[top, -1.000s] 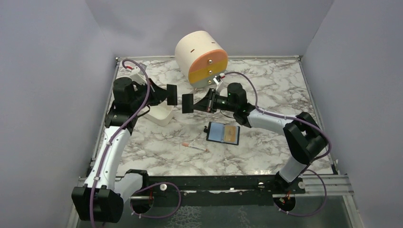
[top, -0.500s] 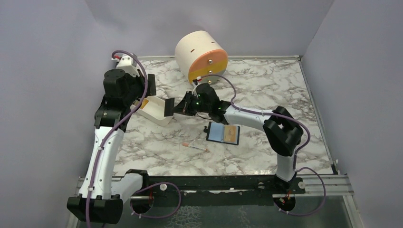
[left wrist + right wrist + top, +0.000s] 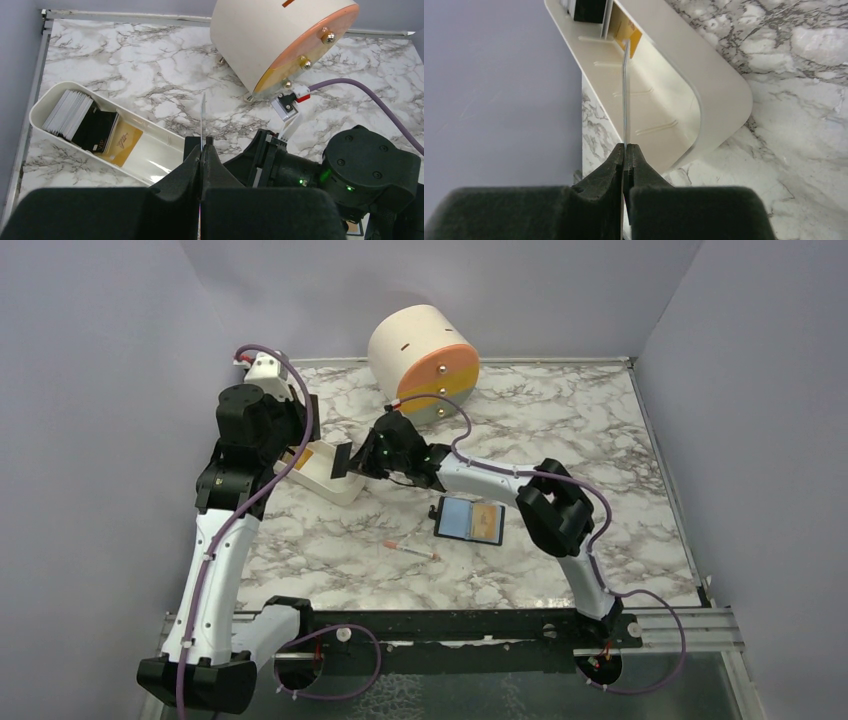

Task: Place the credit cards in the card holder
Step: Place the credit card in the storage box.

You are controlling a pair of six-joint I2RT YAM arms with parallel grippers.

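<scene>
From above, the clenched right pincer point(image 3: 343, 460) hangs over the white tray point(image 3: 330, 490), with the left pincer point(image 3: 310, 420) just behind it. The card holder point(image 3: 469, 521) lies open well nearer, long axis sideways, showing a blue card point(image 3: 456, 519) and a tan card point(image 3: 487, 519). On the left wrist, the left pincer point(image 3: 203, 146) is clenched with a thin pale strip point(image 3: 203, 117) edge-on at its tips; card or not is unclear. Ahead-left, the tray holds white cards point(image 3: 67, 112), a black piece point(image 3: 97, 131) and a flat orange card point(image 3: 122, 145). The right wrist shows the same kind of strip, and the tray's far end is cut off.
</scene>
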